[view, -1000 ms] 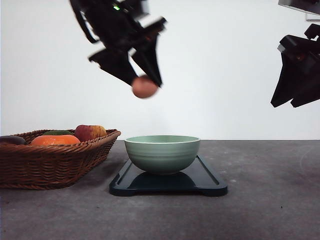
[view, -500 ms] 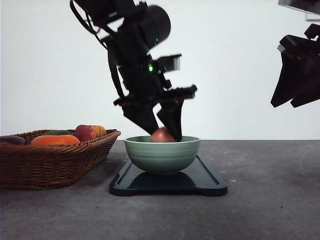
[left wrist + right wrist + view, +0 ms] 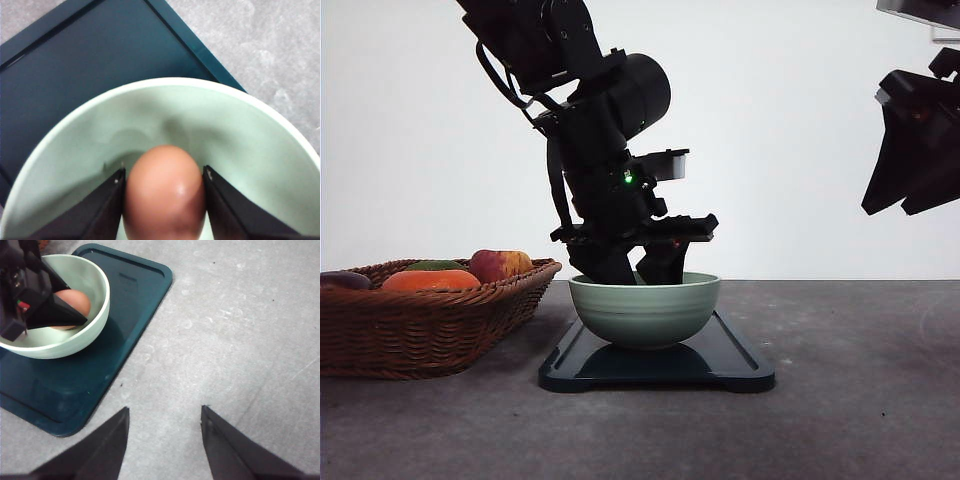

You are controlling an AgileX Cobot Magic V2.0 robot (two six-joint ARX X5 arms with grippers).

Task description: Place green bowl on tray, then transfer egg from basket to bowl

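Note:
The green bowl (image 3: 644,310) stands on the dark tray (image 3: 725,366) at the table's centre. My left gripper (image 3: 638,276) reaches down into the bowl, its tips hidden behind the rim. In the left wrist view the brownish-pink egg (image 3: 165,197) sits low inside the bowl (image 3: 240,150), and the left gripper (image 3: 163,171) is shut on its two sides. The right wrist view also shows the egg (image 3: 76,300) in the bowl (image 3: 95,297) on the tray (image 3: 137,305). High at the right, my right gripper (image 3: 890,208) hangs open and holds nothing. The wicker basket (image 3: 420,325) is at the left.
The basket holds a red-yellow apple (image 3: 500,265), an orange fruit (image 3: 430,281) and a dark item (image 3: 342,280). Bare grey table (image 3: 240,340) stretches to the right of the tray and in front of it.
My left gripper has come down with the egg from high above the bowl into the bowl. The right arm has not moved.

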